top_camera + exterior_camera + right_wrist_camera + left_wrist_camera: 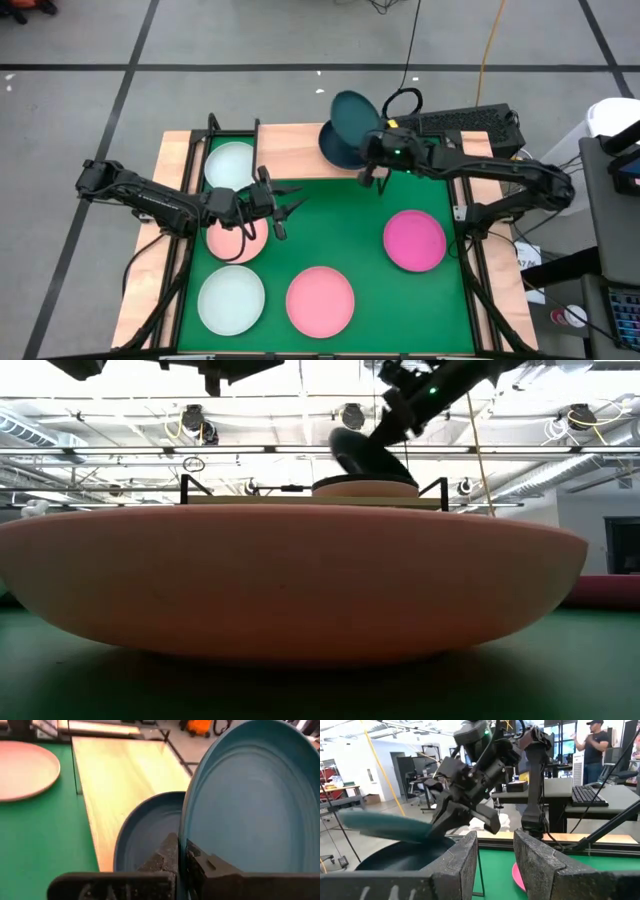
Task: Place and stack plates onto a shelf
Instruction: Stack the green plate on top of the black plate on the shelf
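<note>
The right gripper (368, 150) is clamped on a tilted teal plate (250, 805), held over a second teal plate (145, 835) lying on the shelf (290, 150). Only the right wrist view shows the rim pinched. The left gripper (285, 210) hangs open over the mat, by a salmon plate (235, 243). In the low view a pink plate (290, 580) fills the foreground, hiding most of the table.

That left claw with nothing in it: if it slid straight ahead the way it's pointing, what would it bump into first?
Probably the right claw and the dark teal plate it grips, tilted above a second teal plate on the shelf. The left claw, open, points that way, though it may sit higher and pass above; depth is unclear.
</note>
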